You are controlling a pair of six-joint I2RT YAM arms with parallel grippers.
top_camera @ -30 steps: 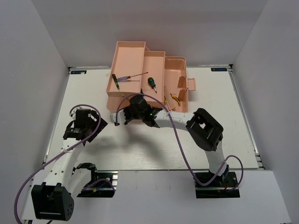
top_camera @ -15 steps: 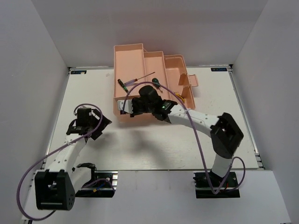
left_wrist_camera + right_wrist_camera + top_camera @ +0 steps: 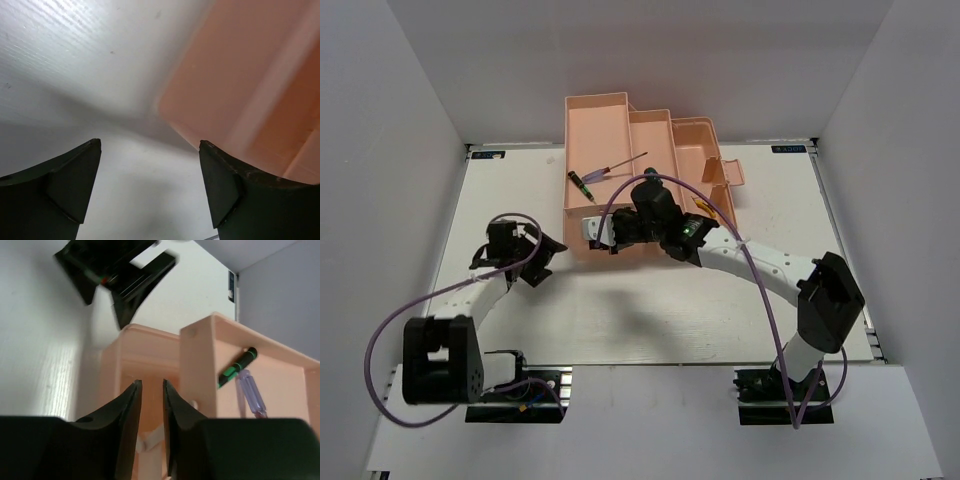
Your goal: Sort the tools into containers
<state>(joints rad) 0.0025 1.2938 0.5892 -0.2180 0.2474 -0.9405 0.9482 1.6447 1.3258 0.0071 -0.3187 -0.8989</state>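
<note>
Saw the salmon-pink translucent plastic cantilever toolbox (image 3: 597, 125) standing open on the white desk (image 3: 770, 210). Found the right gripper (image 3: 151, 385) at that toolbox's near-left corner, fingers closed to a thin slit, no tool between them and nothing plainly clamped. Found the left gripper (image 3: 149, 145) just left of the toolbox, spread wide and empty. Spotted 1 green-and-black-handled screwdriver (image 3: 235, 367) in the toolbox's left tray, beside a thin screwdriver with a clear violet handle (image 3: 250, 390). Judged the step to be steadying or nudging the toolbox: best done low and slow, pressing squarely at the toolbox corner, without tipping it or jolting the 2 tools inside.
</note>
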